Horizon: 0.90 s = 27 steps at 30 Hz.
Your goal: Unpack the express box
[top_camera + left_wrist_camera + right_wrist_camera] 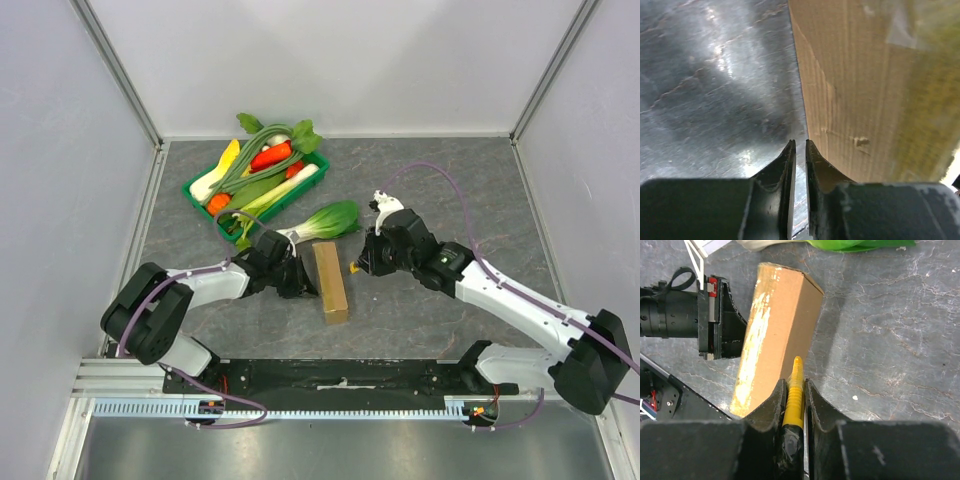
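The right hand [796, 382] is pinching a yellow tool [797, 367] beside the express box [330, 283] on the tabletop [450, 200], while the left hand [800, 142], pressed together, is bracing the opposite side, as a shallow, straight cut requires.

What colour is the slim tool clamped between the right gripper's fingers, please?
The tool is yellow, clearest in the right wrist view.
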### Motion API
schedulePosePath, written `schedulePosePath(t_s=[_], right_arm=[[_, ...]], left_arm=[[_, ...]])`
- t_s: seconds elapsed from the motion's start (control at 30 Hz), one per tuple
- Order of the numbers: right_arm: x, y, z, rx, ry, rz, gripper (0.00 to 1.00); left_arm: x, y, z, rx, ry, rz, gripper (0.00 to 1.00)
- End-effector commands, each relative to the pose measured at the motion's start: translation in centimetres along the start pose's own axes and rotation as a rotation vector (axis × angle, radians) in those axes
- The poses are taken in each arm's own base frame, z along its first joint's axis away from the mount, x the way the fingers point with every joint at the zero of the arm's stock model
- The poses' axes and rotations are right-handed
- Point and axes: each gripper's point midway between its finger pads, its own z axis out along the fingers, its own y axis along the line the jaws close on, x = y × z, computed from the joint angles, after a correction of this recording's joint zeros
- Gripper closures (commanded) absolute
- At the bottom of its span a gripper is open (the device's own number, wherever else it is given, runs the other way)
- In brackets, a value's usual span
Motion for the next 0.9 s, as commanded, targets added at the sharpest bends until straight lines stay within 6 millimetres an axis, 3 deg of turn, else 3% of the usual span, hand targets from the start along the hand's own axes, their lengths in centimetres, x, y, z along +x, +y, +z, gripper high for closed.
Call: schedulePosePath(t_s=[0.0, 0.17, 0.27, 0.33, 0.37, 0.43, 0.5, 0.63, 0.7, 0.87], right_arm=[[-0.6, 1.3, 0.8, -0.057, 0.003, -0.04, 1.0], [-0.3, 1.1, 1.4, -0.046, 0.016, -0.061, 1.0], [-1.6, 1.2, 0.8, -0.031, -0.026, -0.066, 1.0], [-2.3, 0.8, 0.6, -0.004, -0.047, -0.077, 1.0], [-2.6, 0.8, 0.5, 0.002, -0.053, -0.083, 1.0], [-3.0, 0.6, 0.9, 0.016, -0.059, -0.102, 1.0], [-3.3, 0.5, 2.0, 0.03, -0.053, -0.125, 1.0], [-4.8, 1.0, 5.0, 0.022, -0.063, -0.176, 1.0], [-5.5, 1.8, 6.6, -0.006, -0.051, -0.205, 1.0], [-6.1, 5.1, 9.1, -0.173, -0.02, -0.252, 1.0]], left_arm=[[-0.1, 1.6, 0.1, -0.072, -0.011, 0.007, 0.82], [-1.1, 1.1, -0.3, -0.078, -0.036, 0.013, 0.81], [-2.0, 1.0, -1.1, -0.106, -0.067, 0.019, 0.8], [-3.8, -0.1, -2.6, -0.102, -0.135, 0.042, 0.75], [-4.3, 0.4, -3.3, -0.145, -0.154, 0.055, 0.73], [-6.7, -1.2, -5.4, -0.131, -0.24, 0.083, 0.64], [-8.8, -2.6, -7.4, -0.127, -0.311, 0.121, 0.57], [-10.4, -4.1, -8.9, -0.121, -0.343, 0.173, 0.45], [-10.7, -4.6, -9.3, -0.12, -0.343, 0.188, 0.45], [-11.6, -3.7, -10.8, -0.194, -0.379, 0.203, 0.43]])
